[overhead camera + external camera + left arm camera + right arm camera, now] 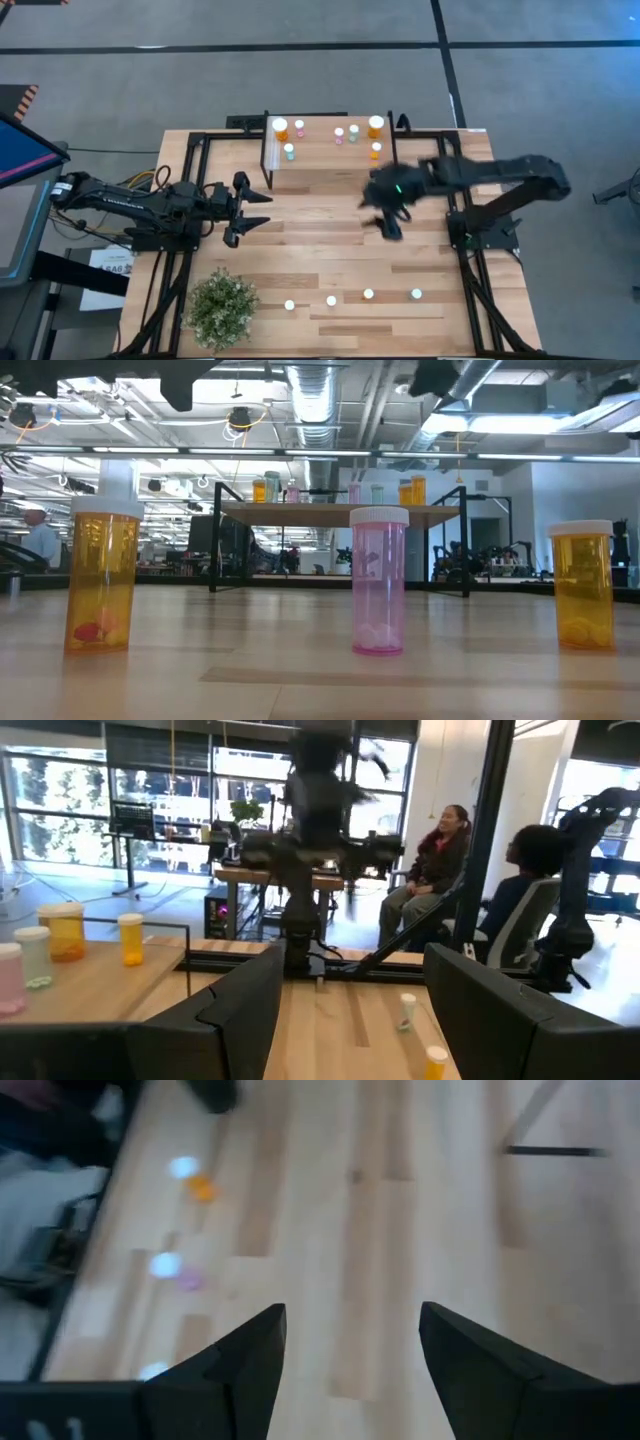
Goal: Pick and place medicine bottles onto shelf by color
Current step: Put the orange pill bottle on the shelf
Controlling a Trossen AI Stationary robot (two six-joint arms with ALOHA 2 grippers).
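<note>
bright even overhead light, window glare in the left wrist view, right wrist view motion-blurred.

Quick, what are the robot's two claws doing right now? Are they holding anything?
Left gripper: open, holding nothing, over the table's left side.
Right gripper: open, holding nothing, over the table's middle.
</note>
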